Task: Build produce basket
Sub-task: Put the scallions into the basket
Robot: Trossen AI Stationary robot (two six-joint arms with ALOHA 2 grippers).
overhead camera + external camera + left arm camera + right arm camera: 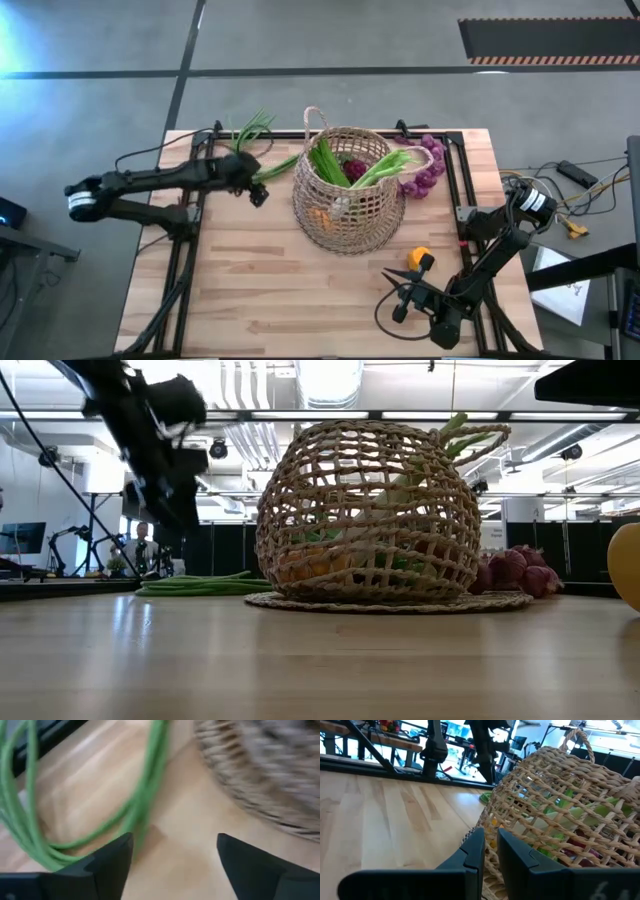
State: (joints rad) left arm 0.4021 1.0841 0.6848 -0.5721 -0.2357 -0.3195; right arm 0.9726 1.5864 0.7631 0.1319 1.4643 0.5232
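From above, the round tan wicker basket (348, 190) sits at frame centre, green stalks (352, 168) inside; my left gripper (256, 187) hovers just left of it, my right gripper (402, 300) low right near a yellow-orange pepper (420, 260). At table height, purple grapes (515, 572) are just right of the basket. My left fingers (112, 857) spread wide over loose green stalks (145, 800); the weave blurs. My right fingers (472, 852) are nearly closed, empty.

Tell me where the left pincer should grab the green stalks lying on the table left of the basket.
Grip the stalks at the bundled stems, beside the basket, probably from above: there they lie flat and gathered, while the far leaves fan out. The open left pincer hangs close by.
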